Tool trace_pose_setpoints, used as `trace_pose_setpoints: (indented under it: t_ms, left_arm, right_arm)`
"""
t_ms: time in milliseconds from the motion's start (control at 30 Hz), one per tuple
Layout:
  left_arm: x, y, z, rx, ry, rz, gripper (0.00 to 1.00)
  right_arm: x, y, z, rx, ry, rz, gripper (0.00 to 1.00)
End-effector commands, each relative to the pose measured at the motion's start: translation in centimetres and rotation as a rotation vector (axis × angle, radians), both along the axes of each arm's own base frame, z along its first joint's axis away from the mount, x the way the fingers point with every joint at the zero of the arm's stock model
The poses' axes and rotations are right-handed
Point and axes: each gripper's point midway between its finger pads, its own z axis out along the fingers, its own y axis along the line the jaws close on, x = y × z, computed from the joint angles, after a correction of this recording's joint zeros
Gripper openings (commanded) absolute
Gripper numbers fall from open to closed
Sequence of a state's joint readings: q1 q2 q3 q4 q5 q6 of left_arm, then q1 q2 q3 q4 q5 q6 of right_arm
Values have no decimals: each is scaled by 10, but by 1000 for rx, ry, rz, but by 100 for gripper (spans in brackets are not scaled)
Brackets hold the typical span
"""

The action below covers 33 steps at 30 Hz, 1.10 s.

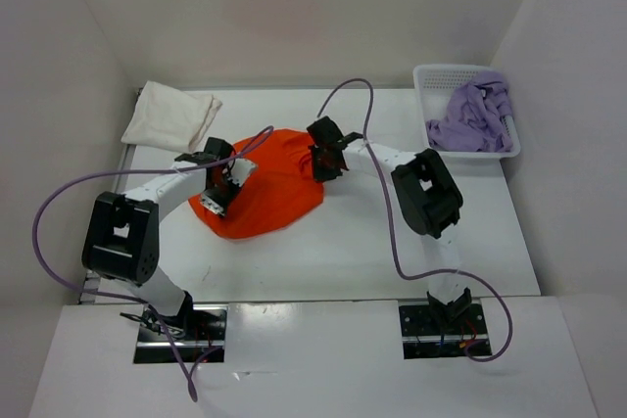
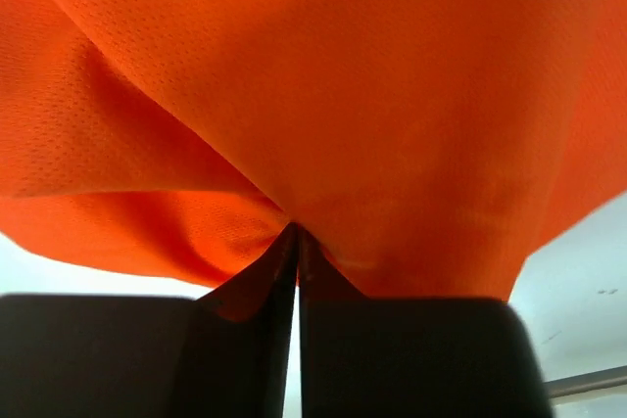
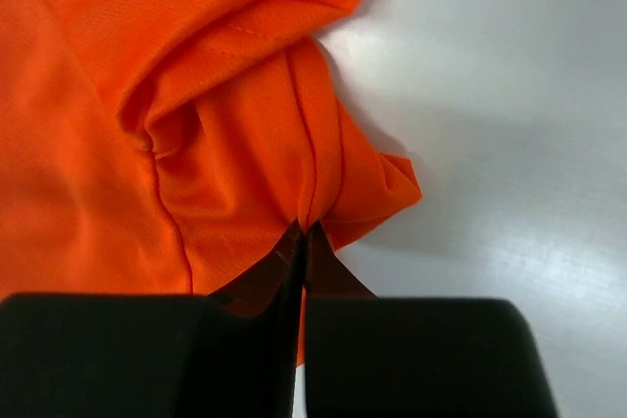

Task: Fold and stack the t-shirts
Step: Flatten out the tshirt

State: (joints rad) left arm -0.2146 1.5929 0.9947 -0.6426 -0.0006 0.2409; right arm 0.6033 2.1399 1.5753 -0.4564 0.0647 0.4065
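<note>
The bright orange t-shirt (image 1: 269,183) lies bunched in the middle of the table. My left gripper (image 1: 221,186) is at its left edge, shut on a pinch of orange cloth (image 2: 294,193) that fills the left wrist view. At the shirt's upper right edge, my right gripper (image 1: 326,162) is shut on a gathered fold of the same orange t-shirt (image 3: 245,144). The cream-white t-shirt (image 1: 171,116) rests folded at the back left. The lavender purple t-shirt (image 1: 475,116) is crumpled inside the basket.
A white perforated basket (image 1: 423,85) stands at the back right corner. White walls close in the table on three sides. Purple cables loop from both arms over the table.
</note>
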Motion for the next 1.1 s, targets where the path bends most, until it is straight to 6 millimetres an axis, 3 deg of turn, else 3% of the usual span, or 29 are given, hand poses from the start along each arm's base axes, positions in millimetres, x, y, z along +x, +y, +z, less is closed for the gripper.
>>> trace_pose_setpoints:
  t_ms: [0,33,67,100,133,167,233,267,300,333,400,433,467,567,600,667,767,800,867,933,1067]
  left_arm:
    - [16,-7,1,-25,-31,-23,4]
    - [27,-8,6,-25,-72,-21,0]
    - [34,-4,4,1,-81,-26,0]
    - [44,-4,6,8,-107,-22,0]
    - [52,-3,8,21,-126,-32,0]
    - [68,-1,14,48,-157,-37,0]
    - [91,0,23,68,-217,-37,0]
    - [98,0,23,79,-221,-33,0]
    - [119,-3,40,75,-283,-25,0]
    - [127,-5,50,69,-312,-23,1]
    - [136,-9,64,49,-341,-16,18]
    - [135,-11,70,35,-354,-20,32]
    - [135,-11,90,20,-401,-8,53]
    - [115,-5,113,12,-462,10,77]
    - [109,-3,118,13,-475,23,85]
    - [89,4,129,23,-485,30,88]
    - [58,11,114,46,-410,14,91]
    - [45,11,100,39,-365,4,91]
    - [33,7,92,9,-336,-14,91]
    - [23,4,83,-11,-309,-16,91]
    - [22,2,86,-31,-315,0,91]
  right_arm:
    - [-26,-9,24,79,1,-16,0]
    - [-37,-4,45,117,-29,9,0]
    - [-65,-2,34,113,19,40,0]
    - [-78,3,47,132,3,58,0]
    - [-94,7,46,129,22,90,0]
    - [-129,18,38,118,74,163,0]
    - [-164,28,43,138,103,247,2]
    - [-185,36,46,137,117,300,20]
    - [-191,35,50,139,116,311,75]
    - [-190,33,67,156,81,294,89]
    - [-177,20,81,135,17,232,100]
    - [-168,16,93,148,-9,199,100]
    - [-161,10,106,161,-39,175,100]
    - [-132,-11,119,171,-64,15,100]
    - [-129,-20,113,148,-42,-28,100]
    - [-117,-37,105,123,-23,-137,100]
    - [-121,-55,70,47,54,-206,100]
    - [-124,-62,54,15,86,-217,100]
    - [-125,-62,42,9,98,-226,100]
    - [-126,-59,25,20,135,-218,100]
    - [-130,-59,-1,0,194,-218,96]
